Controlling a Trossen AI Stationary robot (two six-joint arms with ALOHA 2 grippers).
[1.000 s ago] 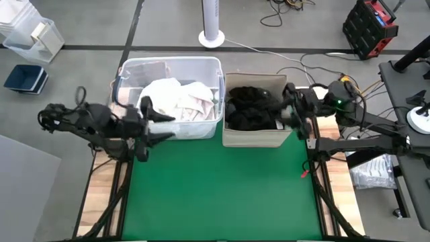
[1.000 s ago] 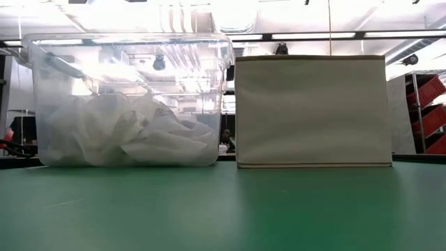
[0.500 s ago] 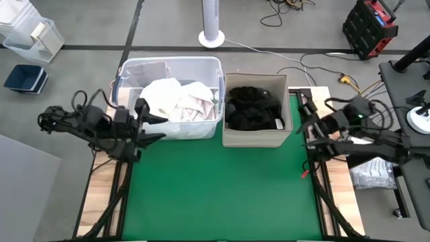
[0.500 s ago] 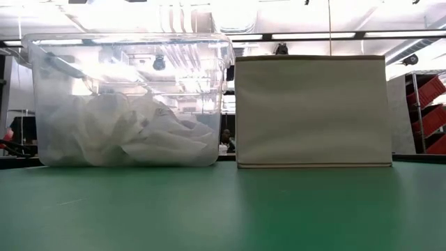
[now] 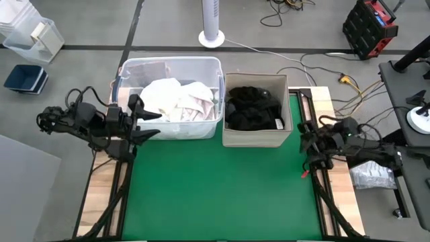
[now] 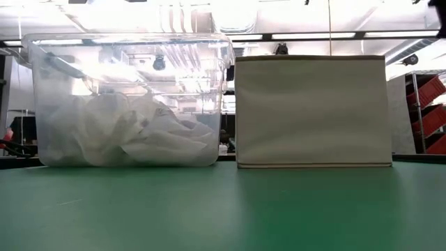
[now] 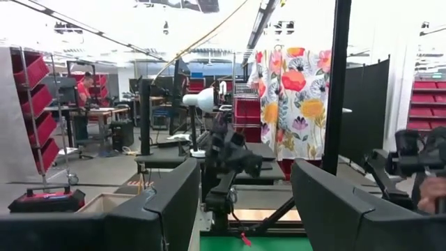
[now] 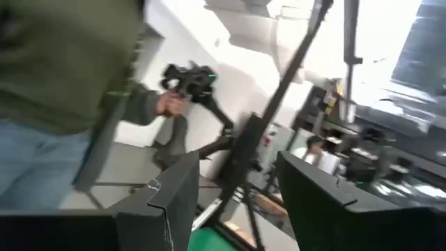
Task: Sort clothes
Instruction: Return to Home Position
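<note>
Left tool (image 5: 146, 125) splayed, right tool (image 5: 304, 142) splayed

One camera hangs high and looks straight down on the green tabletop (image 5: 222, 188). One sits low and close, looking level at the sides of the clear plastic bin (image 6: 125, 97) and the beige cloth bin (image 6: 310, 111), which both views share. Wrist cameras look past the left pincer (image 7: 245, 171) and right pincer (image 8: 237, 164) into the room.

bright ceiling strip lights (image 6: 306, 35), glare through clear bin (image 6: 139, 70)

Black jointed arms (image 5: 94, 128), looped cables (image 5: 79, 97); left pincer (image 7: 245, 171), right pincer (image 8: 237, 164) dark.
</note>
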